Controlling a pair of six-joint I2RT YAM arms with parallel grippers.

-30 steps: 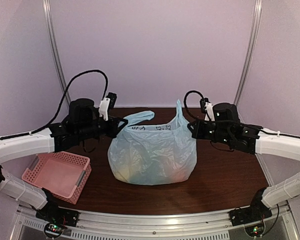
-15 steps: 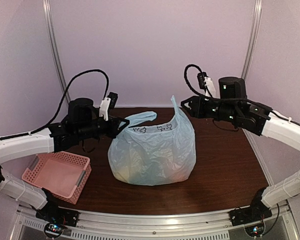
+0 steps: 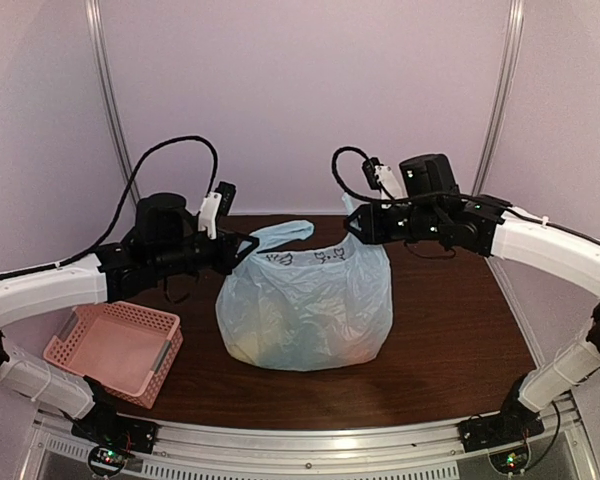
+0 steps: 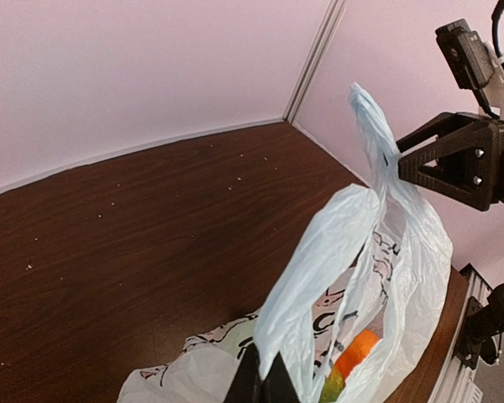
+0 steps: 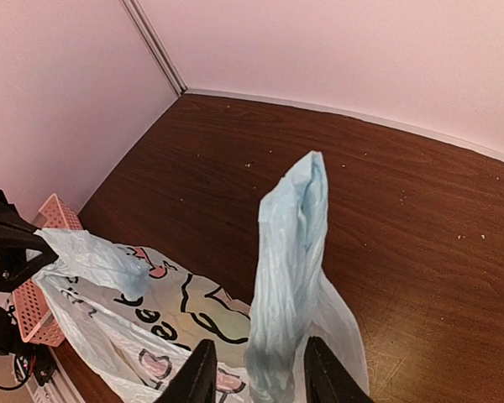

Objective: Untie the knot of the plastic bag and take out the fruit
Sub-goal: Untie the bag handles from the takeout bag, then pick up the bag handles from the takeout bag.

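The plastic bag [image 3: 305, 300] sits mid-table, pale blue with dark cartoon prints. No knot is in view; its two handle loops stand apart. My left gripper [image 3: 246, 248] is shut on the left loop [image 4: 319, 260], and its black fingertips [image 4: 265, 382] pinch the plastic. The right loop [image 5: 294, 269] stands upright between the spread fingers [image 5: 197, 374] of my right gripper [image 5: 259, 378], which is open and not pressing it. Through the bag's mouth an orange fruit [image 4: 357, 353] shows above a green-yellow piece. The rest of the fruit shows only as dim colour through the plastic.
A pink perforated basket [image 3: 115, 350] sits at the near left of the brown table [image 3: 450, 340], below the left arm. Pale walls with metal corner rails [image 3: 105, 90] enclose the back and sides. The right gripper's body [image 4: 462, 159] hangs close beside the upright loop.
My right gripper let go of the right loop, opened, rose and shifted left; the loop now stands between its open fingers. The left gripper kept its hold and barely moved.
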